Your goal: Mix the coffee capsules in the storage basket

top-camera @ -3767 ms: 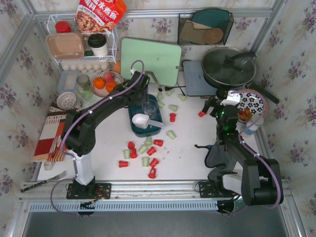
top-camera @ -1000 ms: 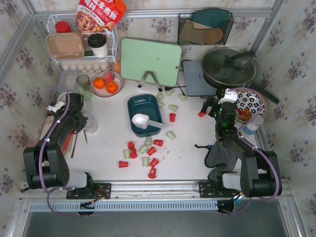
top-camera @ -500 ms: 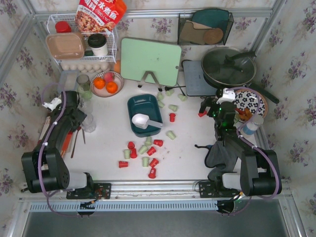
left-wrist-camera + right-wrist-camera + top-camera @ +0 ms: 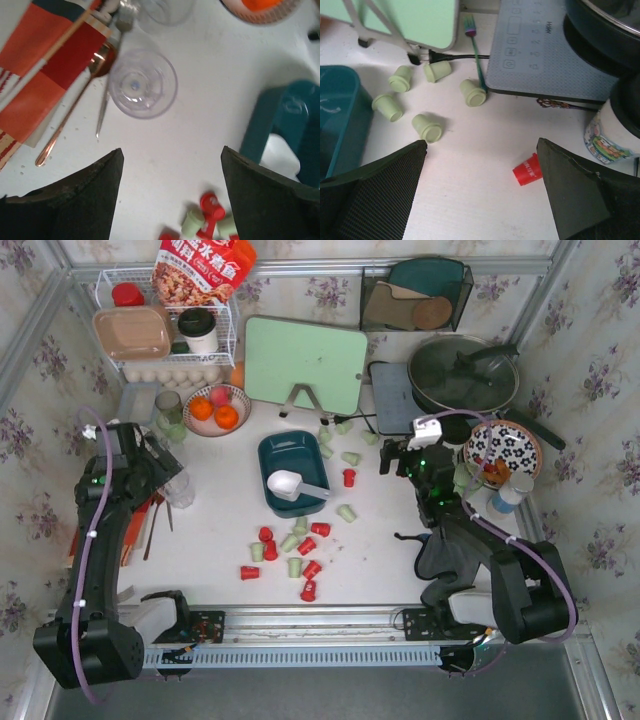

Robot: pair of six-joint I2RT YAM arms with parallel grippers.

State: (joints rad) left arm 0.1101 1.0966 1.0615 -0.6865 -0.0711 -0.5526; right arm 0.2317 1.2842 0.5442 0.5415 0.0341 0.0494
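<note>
On the table's left side, the left gripper (image 4: 171, 150) is hanging with its fingers spread wide and nothing between them. It is hanging above a clear glass (image 4: 142, 83) that is standing upright.

Toward the middle, the storage basket (image 4: 300, 438) is sitting flat, its long axis running from the far side toward the arms, the near end leaning slightly right. A white scoop (image 4: 288, 483) is lying in it, handle pointing right. In the left wrist view the basket is being cut off by the right finger and the frame edge, and the scoop is showing only as a pale blur.

The coffee capsules (image 4: 291, 541) are lying on the table outside the basket. One red and green cluster is sitting just nearer the arms, a green group is lying past the basket's far right corner, and a few are lying between. Most are lying on their sides, pointing different ways.

Further right, the right gripper (image 4: 481, 145) is hovering with its fingers wide apart and gripping nothing. Green capsules and one red capsule (image 4: 527, 172) are lying below it. Its view is cropping the basket at the left edge.
</note>
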